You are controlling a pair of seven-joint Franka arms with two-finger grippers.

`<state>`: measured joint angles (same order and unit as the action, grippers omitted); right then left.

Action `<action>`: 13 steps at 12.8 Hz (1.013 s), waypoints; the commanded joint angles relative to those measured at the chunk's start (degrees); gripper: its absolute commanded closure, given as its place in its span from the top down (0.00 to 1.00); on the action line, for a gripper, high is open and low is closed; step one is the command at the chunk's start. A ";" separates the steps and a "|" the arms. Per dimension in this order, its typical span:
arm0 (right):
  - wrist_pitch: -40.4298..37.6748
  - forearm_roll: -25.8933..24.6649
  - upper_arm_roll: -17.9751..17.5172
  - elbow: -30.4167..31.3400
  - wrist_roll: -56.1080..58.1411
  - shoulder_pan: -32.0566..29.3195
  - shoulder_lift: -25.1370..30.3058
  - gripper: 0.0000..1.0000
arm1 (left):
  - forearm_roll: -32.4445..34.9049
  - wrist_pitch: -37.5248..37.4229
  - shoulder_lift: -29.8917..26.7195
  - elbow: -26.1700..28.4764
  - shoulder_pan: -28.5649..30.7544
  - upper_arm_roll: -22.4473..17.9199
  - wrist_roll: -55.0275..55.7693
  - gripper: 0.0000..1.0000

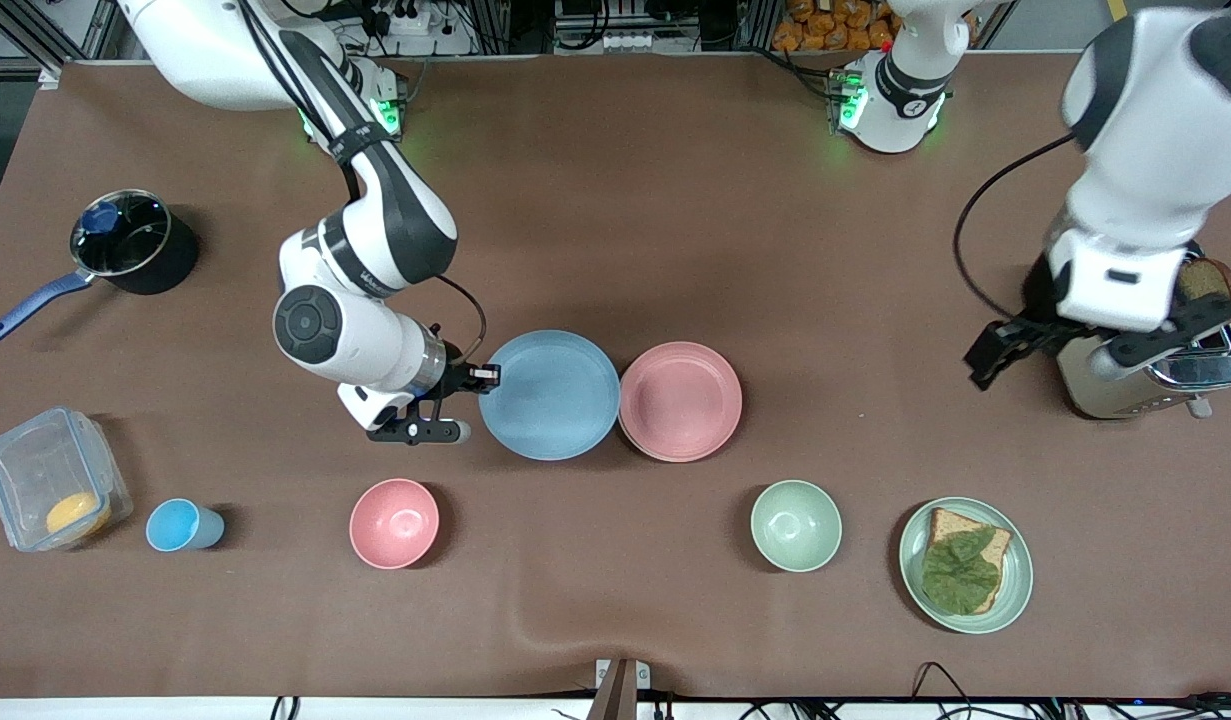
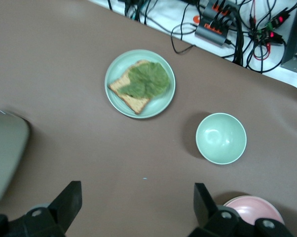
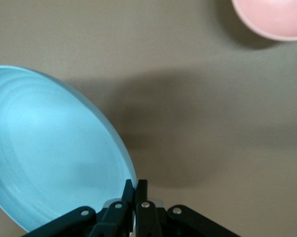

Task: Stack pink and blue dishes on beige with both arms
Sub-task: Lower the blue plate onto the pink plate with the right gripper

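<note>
Blue plate [image 1: 549, 395], rim pinched in right gripper [image 1: 483, 377] fingers, lifted: keep level, centre over pink plate [image 1: 680, 401]; left gripper [image 1: 1065, 345] fingers spread, moving over table [image 1: 615, 200].

- Blue plate [image 1: 549, 395]: light blue, round, matte, tilted up off the table, its rim pinched.
- Pink plate [image 1: 681, 400]: pale pink, flat, stacked on a beige rim, just beside the blue plate.

A brown-covered table [image 1: 615, 250] backed by cables and metal framing.
</note>
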<state>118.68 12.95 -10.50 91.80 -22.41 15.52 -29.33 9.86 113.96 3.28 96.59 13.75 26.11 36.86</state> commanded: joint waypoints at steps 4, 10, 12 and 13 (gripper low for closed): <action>12.16 2.70 0.65 -1.52 -10.69 11.08 -5.98 0.00 | 0.51 -11.03 0.85 -9.39 1.81 0.43 -8.82 1.00; 17.01 2.35 0.92 -4.61 -15.82 15.16 -10.39 0.00 | -6.25 -20.18 -2.13 -11.51 -11.78 -19.30 -20.23 1.00; 18.59 2.08 0.83 -4.61 -15.82 15.94 -11.62 0.00 | -6.52 -21.94 -2.58 -11.25 -14.01 -23.73 -22.25 1.00; 20.17 2.08 0.83 -4.61 -15.82 16.47 -12.50 0.00 | -6.52 -21.94 -2.49 -11.25 -14.10 -23.74 -22.44 1.00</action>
<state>136.88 15.16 -9.78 88.87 -37.60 30.78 -39.62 4.50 93.35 1.52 85.39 0.98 3.81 15.73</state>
